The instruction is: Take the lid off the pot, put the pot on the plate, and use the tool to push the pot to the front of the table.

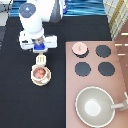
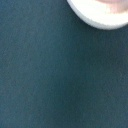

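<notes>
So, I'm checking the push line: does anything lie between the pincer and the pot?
Yes. The tool hangs from the pincer, between it and the pot, which sits on the plate. Nothing else is there.

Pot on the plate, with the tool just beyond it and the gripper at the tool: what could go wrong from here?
1. In the exterior view the tool is just above the pot, held by the gripper at the tool's upper end. The tool's head looks narrower than the round pot, so an off-centre push might send the pot sideways.
2. The pot rests on the plate; a push could slide it over the rim or tip it.
</notes>
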You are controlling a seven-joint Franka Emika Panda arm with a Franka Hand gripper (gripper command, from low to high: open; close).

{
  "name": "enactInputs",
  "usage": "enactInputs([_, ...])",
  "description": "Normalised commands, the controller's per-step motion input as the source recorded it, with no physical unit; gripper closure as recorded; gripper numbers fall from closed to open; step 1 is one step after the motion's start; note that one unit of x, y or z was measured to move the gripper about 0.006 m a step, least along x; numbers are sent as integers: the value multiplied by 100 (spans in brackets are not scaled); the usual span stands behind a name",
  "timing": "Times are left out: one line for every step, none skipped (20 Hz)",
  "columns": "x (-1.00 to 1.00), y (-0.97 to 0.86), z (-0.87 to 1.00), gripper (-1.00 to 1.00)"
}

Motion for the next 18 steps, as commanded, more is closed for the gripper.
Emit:
enactInputs([-94, 0, -37, 100])
enactInputs([-90, -5, -42, 100])
enactInputs([-87, -13, -46, 100])
enactInputs([-86, -15, -47, 100])
enactInputs([-83, -17, -52, 100])
enactInputs([-77, -17, -71, 100])
enactInputs([-50, -22, -81, 100])
enactInputs([-34, -27, -87, 100])
enactInputs([-20, -25, -89, 100])
enactInputs([-16, -25, -82, 100])
enactInputs([-12, -22, -76, 100])
enactInputs([-2, -18, -67, 100])
enactInputs([0, -14, -62, 100])
enactInputs([28, -11, -59, 100])
enactInputs([61, -9, -55, 100])
enactInputs([77, -5, -45, 100])
enactInputs([79, -3, -41, 100])
enactInputs([82, -2, -36, 100])
